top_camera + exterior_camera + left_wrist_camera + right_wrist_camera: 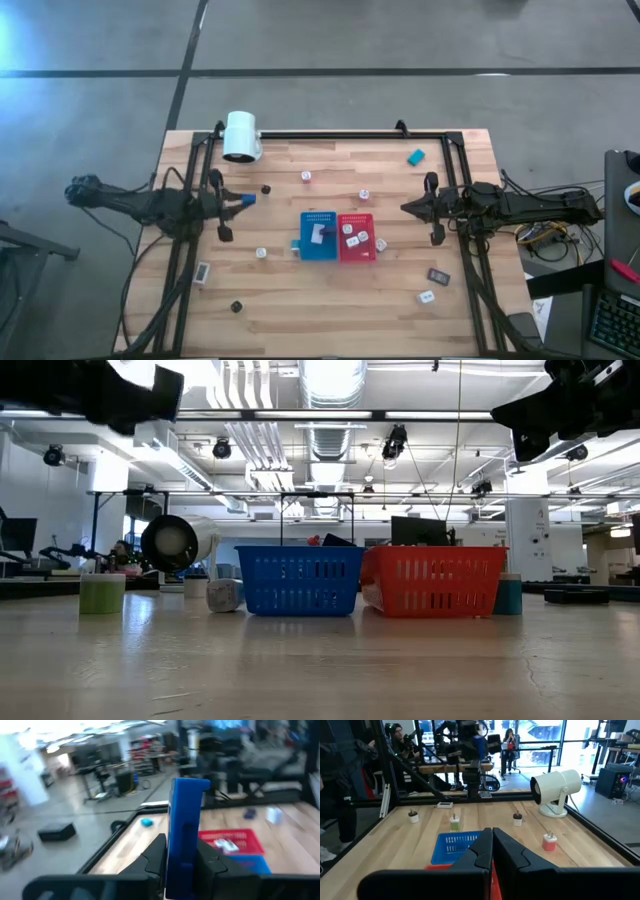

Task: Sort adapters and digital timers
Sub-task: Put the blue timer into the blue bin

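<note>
Clamped in the left gripper (181,870), a blue timer (184,827) (standing tall) could slip before reaching the blue basket (318,238) ahead; right gripper (491,851) closed, empty.

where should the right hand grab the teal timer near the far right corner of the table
The teal digital timer lies flat on bare wood, angled, with nothing touching it. Probably best to come straight down from above and pinch across its two long edges, fingers turned to match its tilt. The right hand is nearest and empty.
</note>
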Action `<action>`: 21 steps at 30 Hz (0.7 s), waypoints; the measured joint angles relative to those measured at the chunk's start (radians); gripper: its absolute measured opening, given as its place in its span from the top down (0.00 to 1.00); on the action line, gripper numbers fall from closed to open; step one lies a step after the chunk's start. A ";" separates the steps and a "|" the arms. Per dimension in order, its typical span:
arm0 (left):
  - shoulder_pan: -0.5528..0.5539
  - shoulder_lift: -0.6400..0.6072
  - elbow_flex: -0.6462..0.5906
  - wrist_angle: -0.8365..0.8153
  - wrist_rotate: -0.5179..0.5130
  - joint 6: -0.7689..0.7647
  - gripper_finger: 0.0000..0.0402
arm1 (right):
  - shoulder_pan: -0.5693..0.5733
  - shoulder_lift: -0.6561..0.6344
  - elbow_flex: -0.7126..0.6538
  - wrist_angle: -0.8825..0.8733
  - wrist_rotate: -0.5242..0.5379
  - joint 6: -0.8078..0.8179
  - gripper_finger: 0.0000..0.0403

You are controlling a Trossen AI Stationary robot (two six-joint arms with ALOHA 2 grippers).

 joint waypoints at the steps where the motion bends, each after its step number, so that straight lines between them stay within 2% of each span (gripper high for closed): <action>1: 0.026 -0.023 -0.019 0.000 0.008 -0.029 0.86 | 0.000 0.000 0.000 0.000 0.000 0.000 0.98; 7: 0.109 -0.126 -0.125 0.005 0.130 -0.071 0.86 | 0.000 0.000 0.000 0.000 0.001 -0.002 0.98; 14: 0.110 -0.203 -0.199 0.034 0.158 -0.083 0.86 | 0.000 0.000 0.000 0.000 0.003 -0.002 0.98; 21: 0.110 -0.223 -0.242 0.046 0.161 -0.092 0.86 | 0.000 -0.001 0.000 0.000 0.003 -0.003 0.98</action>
